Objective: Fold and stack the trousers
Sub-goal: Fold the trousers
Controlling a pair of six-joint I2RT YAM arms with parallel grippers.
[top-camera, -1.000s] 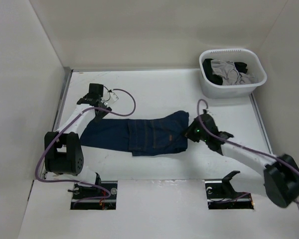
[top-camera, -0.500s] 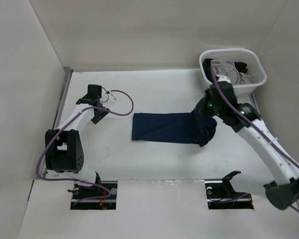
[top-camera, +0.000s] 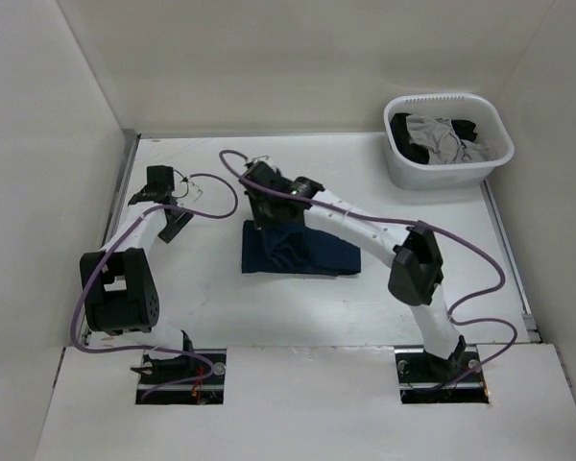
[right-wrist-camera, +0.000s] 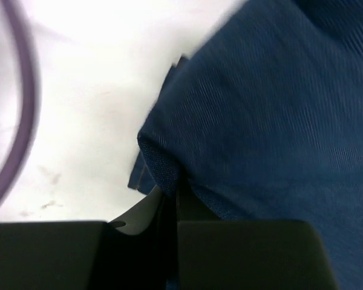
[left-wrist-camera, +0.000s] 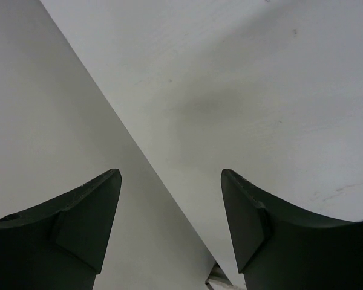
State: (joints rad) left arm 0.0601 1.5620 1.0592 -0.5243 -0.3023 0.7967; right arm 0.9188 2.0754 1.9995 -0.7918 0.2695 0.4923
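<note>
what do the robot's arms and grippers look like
The left arm and right arm are white tubes with bulky black joints, each trailing a looping purple cable. The left gripper has matte black, wedge-shaped fingers; the right gripper is black too.

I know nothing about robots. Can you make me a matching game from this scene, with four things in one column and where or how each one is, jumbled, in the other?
Things:
1. jeans
2. white basket
3. left fingers
4. right fingers

States:
A. spread apart, holding nothing
B. pinched shut on a dark blue fabric edge
C. folded in the middle of the table
D. far right corner, holding grey and black garments

Pairs: 1-C, 2-D, 3-A, 4-B.
</note>
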